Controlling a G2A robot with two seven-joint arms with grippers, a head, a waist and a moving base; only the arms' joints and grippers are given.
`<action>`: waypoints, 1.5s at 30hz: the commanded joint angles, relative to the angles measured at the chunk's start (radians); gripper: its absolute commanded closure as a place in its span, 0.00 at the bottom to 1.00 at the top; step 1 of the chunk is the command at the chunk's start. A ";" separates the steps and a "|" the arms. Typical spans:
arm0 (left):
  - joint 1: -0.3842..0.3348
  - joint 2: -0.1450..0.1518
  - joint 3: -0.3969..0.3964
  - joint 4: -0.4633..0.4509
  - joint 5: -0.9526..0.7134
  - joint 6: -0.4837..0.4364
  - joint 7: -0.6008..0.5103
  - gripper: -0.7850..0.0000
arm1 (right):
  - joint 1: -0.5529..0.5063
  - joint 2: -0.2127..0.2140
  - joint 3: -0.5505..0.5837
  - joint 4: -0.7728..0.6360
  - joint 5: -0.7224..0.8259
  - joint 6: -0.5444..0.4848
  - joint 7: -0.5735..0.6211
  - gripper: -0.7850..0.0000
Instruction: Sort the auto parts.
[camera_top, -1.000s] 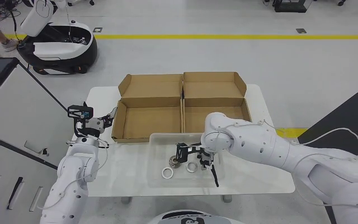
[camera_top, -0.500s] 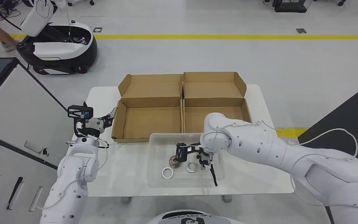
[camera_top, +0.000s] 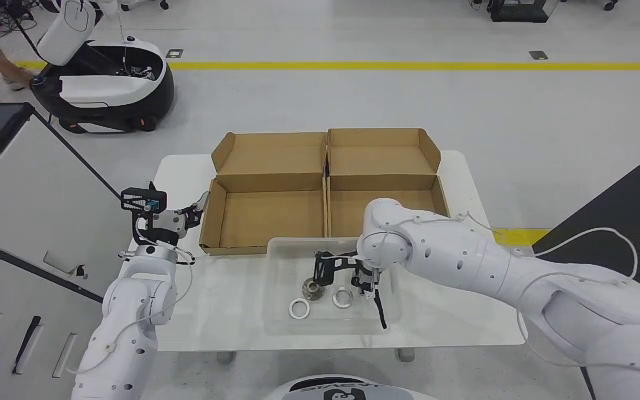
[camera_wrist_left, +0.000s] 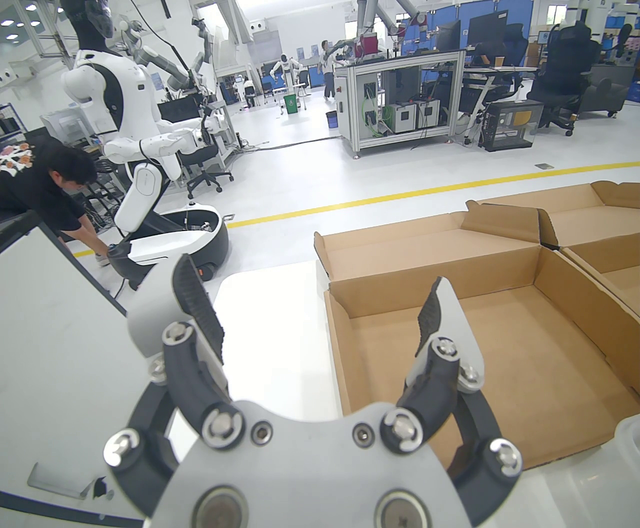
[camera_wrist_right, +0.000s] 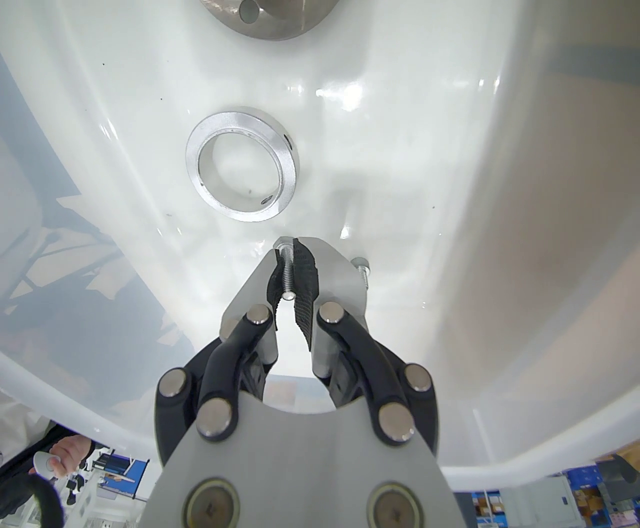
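Note:
A clear plastic tray (camera_top: 288, 266) at the table's front holds two silver rings (camera_top: 298, 309) (camera_top: 342, 299) and a grey flanged part (camera_top: 313, 291). My right gripper (camera_top: 366, 287) is down inside the tray (camera_wrist_right: 425, 150), shut on a small threaded bolt (camera_wrist_right: 286, 276) that stands between its pads. A second bolt (camera_wrist_right: 363, 272) lies just beside the fingers, and a silver ring (camera_wrist_right: 242, 164) and the flanged part (camera_wrist_right: 265, 17) lie ahead of them. My left gripper (camera_wrist_left: 310, 295) hangs open and empty over the table's left edge, next to the left cardboard box (camera_wrist_left: 480, 350).
Two open cardboard boxes (camera_top: 262, 218) (camera_top: 385, 190) sit side by side behind the tray, flaps raised. A black part of my right gripper hangs at the tray's front right. Another robot on a wheeled base (camera_top: 100, 85) stands on the floor beyond the table.
The right arm's upper part has shifted very slightly toward the boxes while its gripper stays in the tray. The left arm has not moved.

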 joint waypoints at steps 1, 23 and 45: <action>0.000 0.000 0.000 0.000 0.000 0.000 0.000 0.00 | 0.006 0.004 0.010 -0.017 0.022 0.001 0.001 1.00; 0.000 0.000 0.000 0.000 0.000 0.000 0.000 0.00 | 0.066 0.309 0.191 -0.156 0.424 -0.346 -0.346 1.00; 0.000 0.000 0.000 0.000 0.000 0.000 0.000 0.00 | 0.105 0.328 0.234 -0.232 0.546 -0.625 -0.749 1.00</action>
